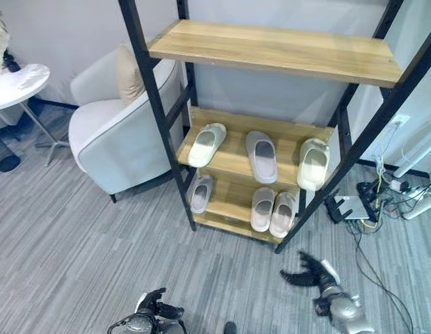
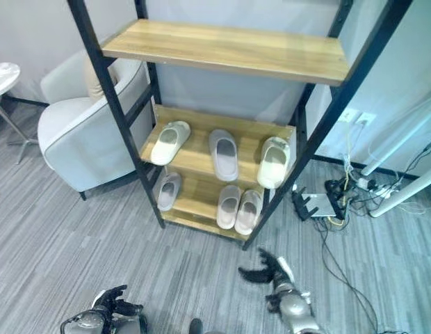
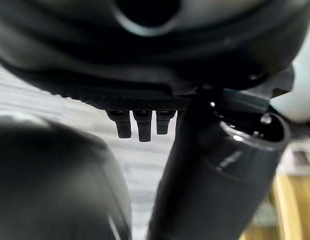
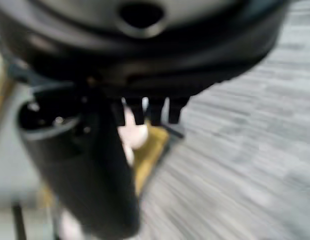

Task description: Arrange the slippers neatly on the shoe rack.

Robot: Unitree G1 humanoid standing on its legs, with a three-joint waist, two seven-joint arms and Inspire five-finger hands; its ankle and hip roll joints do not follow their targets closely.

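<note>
Left eye view: slippers beyond right hand

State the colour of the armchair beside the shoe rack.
The padded armchair is off-white; clearest in left eye view.

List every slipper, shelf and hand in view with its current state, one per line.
Top shelf: bare.
Middle shelf: holds three slippers.
Cream slipper, left: flat, angled.
Grey slipper: flat, centred.
Cream slipper, right: at the shelf's right end.
Bottom shelf: holds three slippers.
Single grey slipper: flat, apart from the others.
Pink pair: side by side, touching.
Left hand: low, holding nothing.
Right hand: open, holding nothing.
</note>
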